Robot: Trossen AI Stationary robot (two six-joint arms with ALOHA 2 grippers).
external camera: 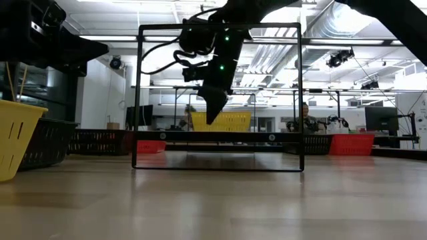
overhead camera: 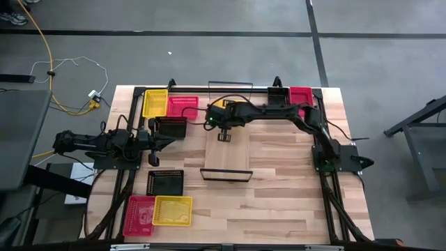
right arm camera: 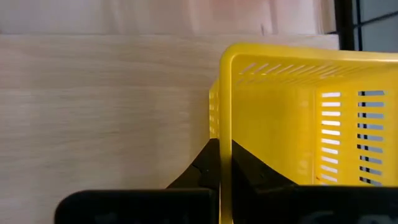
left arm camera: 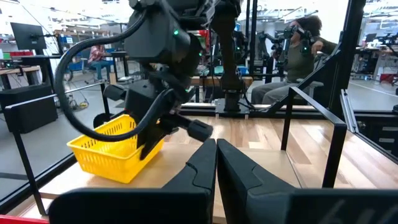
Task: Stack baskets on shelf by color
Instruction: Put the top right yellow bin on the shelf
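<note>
A yellow basket (right arm camera: pixel 292 118) is at the far end of the shelf (overhead camera: pixel 226 150), mostly hidden under my right arm in the high view (overhead camera: pixel 217 104). My right gripper (right arm camera: pixel 224 168) reaches over from the table's right and is shut on this basket; the low view shows it in front of the basket (external camera: pixel 230 121). My left gripper (left arm camera: pixel 216 155) is shut and holds nothing, hovering left of the shelf (overhead camera: pixel 157 143). From the left wrist view the basket (left arm camera: pixel 112 149) shows with the right gripper (left arm camera: pixel 149 144) at its near end. My right gripper pinches the yellow basket's side wall at its top rim (right arm camera: pixel 225 124), one finger inside the basket and one outside. The fingers slant down onto it from above. I cannot tell whether the basket's bottom rests on the shelf or hangs just above it.
Far left lie a yellow basket (overhead camera: pixel 155 102), a pink one (overhead camera: pixel 182 106) and a black one (overhead camera: pixel 171 127). Near left lie black (overhead camera: pixel 165 182), pink (overhead camera: pixel 139 215) and yellow (overhead camera: pixel 172 210). Far right: black (overhead camera: pixel 277 95), pink (overhead camera: pixel 301 95). Wire frames (overhead camera: pixel 226 174) stand at the shelf's ends.
</note>
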